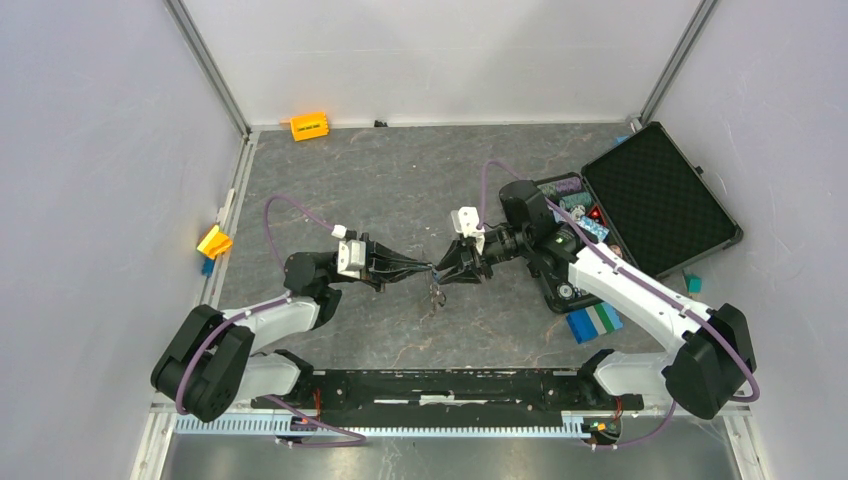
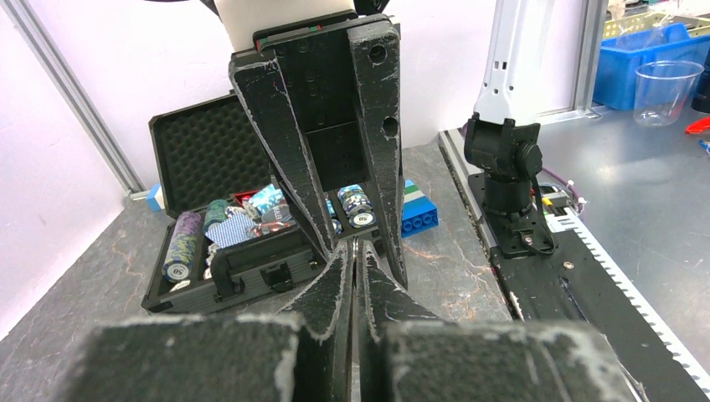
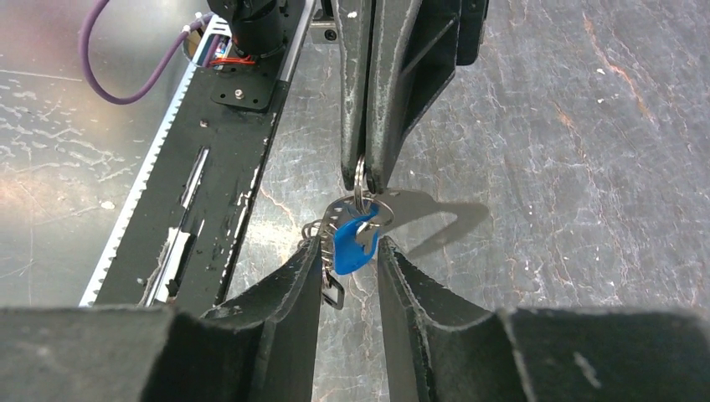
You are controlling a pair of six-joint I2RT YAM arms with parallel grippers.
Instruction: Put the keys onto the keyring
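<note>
From above, the left gripper (image 1: 428, 268) and right gripper (image 1: 446, 271) meet tip to tip over the middle of the counter (image 1: 390, 180). A small dark cluster, the keys (image 1: 437, 293), dangles just beneath, too small to read further. The left wrist view shows the left jaws closed on a thin metal edge, likely the keyring (image 2: 357, 249), with the right jaws spread either side of it, but no keys. Only the right wrist view shows the blue-tagged key (image 3: 352, 243) hanging below the ring, between right jaws standing part open; whether they pinch it I cannot tell. Threading looks under way, with nothing to show it is finished.
</note>
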